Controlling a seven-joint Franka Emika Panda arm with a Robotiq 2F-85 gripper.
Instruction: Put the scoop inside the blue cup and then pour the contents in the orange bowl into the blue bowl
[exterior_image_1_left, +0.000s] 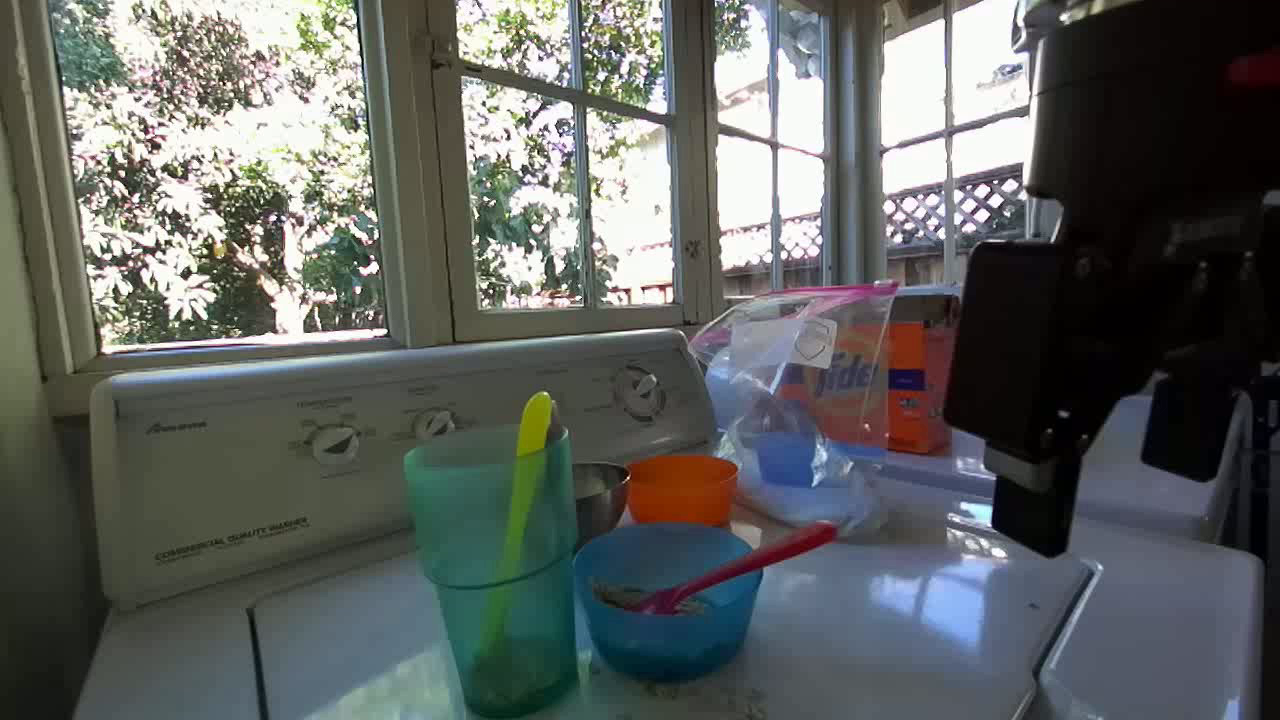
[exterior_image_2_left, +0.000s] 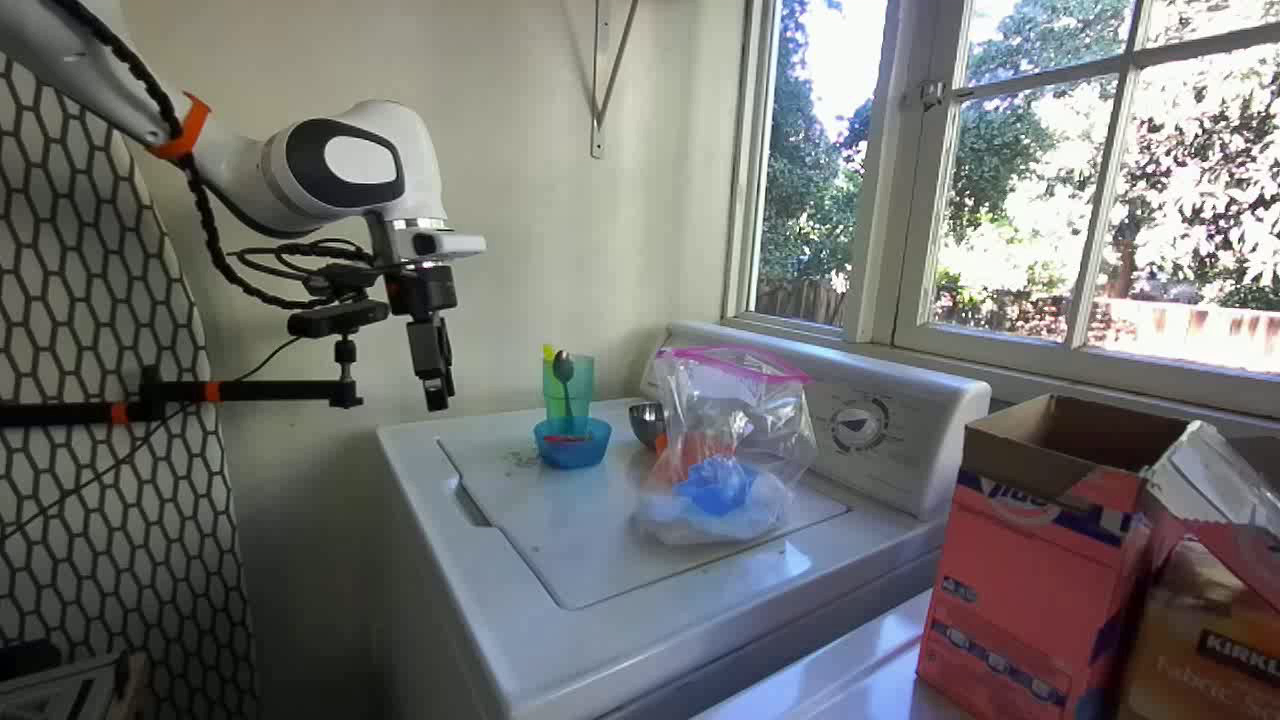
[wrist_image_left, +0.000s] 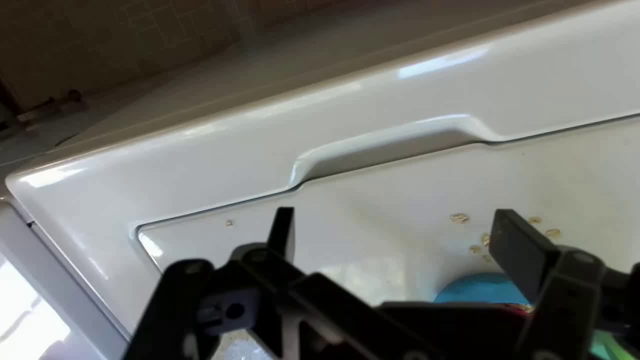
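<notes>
I have the black two-fingered gripper (wrist_image_left: 395, 220) hanging over the white washing machine (exterior_image_2_left: 490, 570), its fingers (wrist_image_left: 517, 250) spread wide in my wrist view, with the smooth white lid (exterior_image_2_left: 600, 540) showing between them. In an exterior view I can see the white arm (exterior_image_2_left: 410, 150) above it, the fingers pointing down. The slim red-pink plastic scoop (exterior_image_1_left: 745, 568) is in the low, round, bright blue plastic bowl (exterior_image_1_left: 665, 650): its head sits among pale flakes (exterior_image_1_left: 615, 594) and its long straight handle slants up past the rim. Just beside that bowl, the tall translucent teal-blue plastic tumbler (exterior_image_1_left: 440, 520) stands upright; whether the two touch, I can't tell from here. A yellow plastic utensil (exterior_image_1_left: 540, 410) and a metal spoon (exterior_image_2_left: 563, 368) lean inside the tumbler. Beyond the blue bowl, in an exterior view, I find the smooth, round, bright orange plastic bowl (exterior_image_1_left: 683, 490), though what it holds is hidden from me. A shiny metal bowl (exterior_image_1_left: 603, 505) is right next to it. In both exterior views a clear plastic zip bag (exterior_image_2_left: 745, 400) with a pink seal stands near the orange bowl, something bright blue (exterior_image_2_left: 715, 487) showing through its plastic. My wrist view picks up loose flakes (wrist_image_left: 460, 218) scattered on the lid near the blue bowl. An open orange-red cardboard box (exterior_image_2_left: 1030, 590) stands beside the washer.
</notes>
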